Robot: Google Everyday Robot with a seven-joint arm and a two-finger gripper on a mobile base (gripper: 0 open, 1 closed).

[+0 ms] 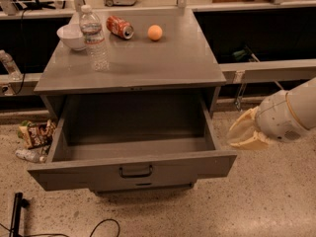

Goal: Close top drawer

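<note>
The top drawer (134,147) is seen pulled fully out. The end effector (244,132) is held just right of its front corner, apart, and how wide it is set cannot be told. Were that corner pushed off-centre, the drawer could be skewed and jammed.

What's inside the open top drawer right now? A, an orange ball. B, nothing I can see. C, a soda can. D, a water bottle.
B: the top drawer is pulled out with only its bare floor showing; the gripper hangs beside its right front corner.
</note>
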